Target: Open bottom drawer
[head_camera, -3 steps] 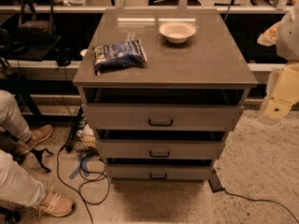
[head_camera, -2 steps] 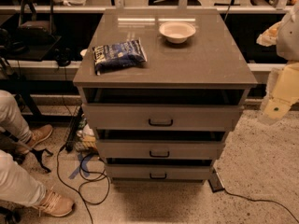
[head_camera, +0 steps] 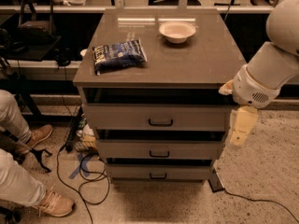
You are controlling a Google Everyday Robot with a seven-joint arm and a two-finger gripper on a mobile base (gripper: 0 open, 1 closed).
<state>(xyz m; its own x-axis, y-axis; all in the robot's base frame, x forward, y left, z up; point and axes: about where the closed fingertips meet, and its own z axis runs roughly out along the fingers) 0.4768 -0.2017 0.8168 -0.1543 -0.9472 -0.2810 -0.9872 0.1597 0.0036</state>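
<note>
The bottom drawer (head_camera: 159,172) is the lowest, slimmest front of the grey-brown cabinet (head_camera: 196,69), with a small black bar handle (head_camera: 158,175) at its centre. It sits flush and closed. The middle drawer (head_camera: 159,149) and the top drawer (head_camera: 159,117) above it are closed too. My gripper (head_camera: 242,127) hangs from the white arm (head_camera: 271,69) beside the cabinet's right front corner, level with the top and middle drawers. It is well above and to the right of the bottom handle and holds nothing that I can see.
A blue snack bag (head_camera: 117,55) and a white bowl (head_camera: 177,31) lie on the cabinet top. A seated person's legs and shoes (head_camera: 28,190) are at the left. Black cables (head_camera: 84,171) trail on the floor by the cabinet's left foot, and another cable (head_camera: 252,200) runs at the right.
The arm has swung left and down, bringing the gripper from the frame's right edge to the cabinet's right front corner. The drawers have not moved.
</note>
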